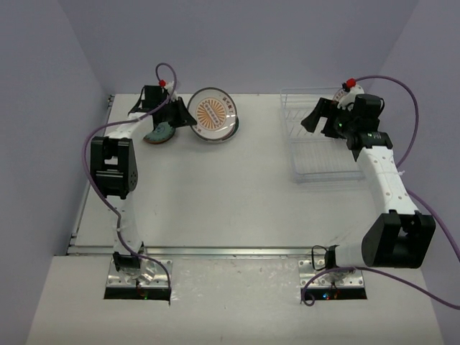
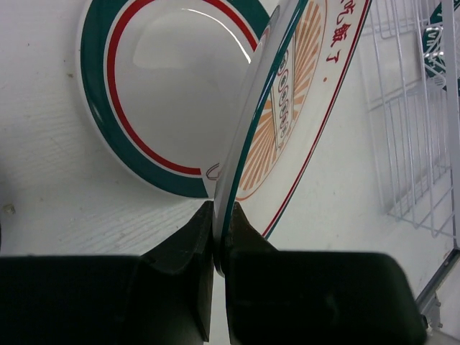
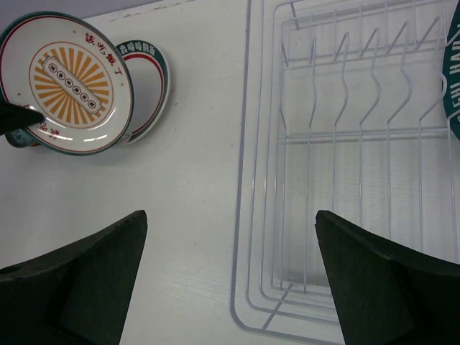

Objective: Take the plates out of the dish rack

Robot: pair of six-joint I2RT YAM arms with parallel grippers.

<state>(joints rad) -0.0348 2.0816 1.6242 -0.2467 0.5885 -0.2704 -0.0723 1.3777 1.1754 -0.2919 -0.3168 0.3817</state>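
My left gripper [image 2: 219, 215] is shut on the near rim of a white plate with an orange sunburst [image 2: 287, 108], which it holds tilted on edge at the table's back left [image 1: 213, 113]. Under it lies a white plate with a teal and red rim [image 2: 144, 93], flat on the table. The wire dish rack [image 1: 316, 144] stands at the back right. My right gripper [image 3: 231, 213] hangs open over the rack's left edge [image 3: 248, 180], holding nothing. At the right border of the right wrist view, a teal-rimmed plate [image 3: 453, 79] stands in the rack.
A small teal-patterned plate [image 1: 159, 134] lies beside the left gripper [image 1: 181, 118], toward the table's left edge. The back wall runs close behind the plates and the rack. The right arm's wrist [image 1: 359, 118] covers the rack's far right part in the top view.
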